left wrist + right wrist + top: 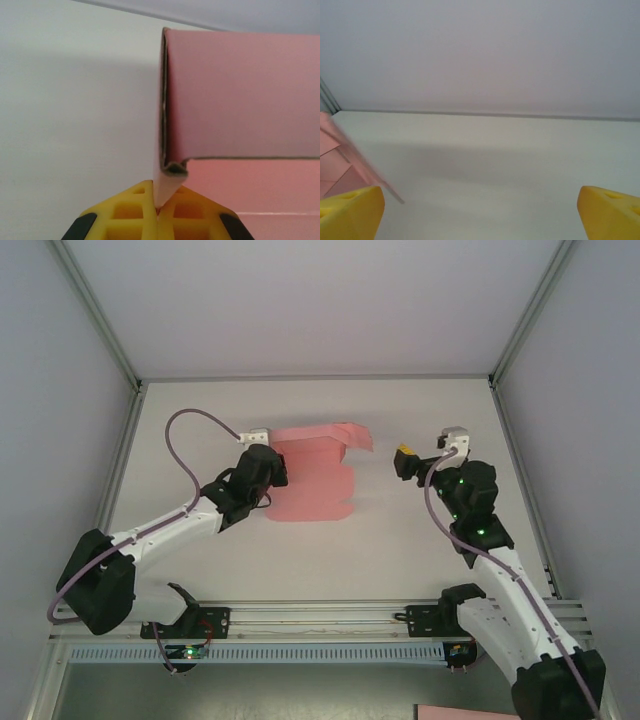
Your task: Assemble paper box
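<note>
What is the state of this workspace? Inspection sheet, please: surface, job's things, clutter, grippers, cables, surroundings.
surface: white table, matte.
job's things: pink box, partly folded, far flap raised.
clutter: nothing seen.
grippers: left gripper jaws shut on a box edge; right gripper jaws open, empty, right of the box.
cables: left cable loops wide; right cable hugs its arm.
surroundings: grey walls, metal frame, rail at the near edge.

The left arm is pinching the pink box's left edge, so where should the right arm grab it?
Probably the lifted flap at the paper box's far right corner, approached from the right. It seems to stand off the table, so the open right end effector could straddle it; the near panels look flat.
</note>
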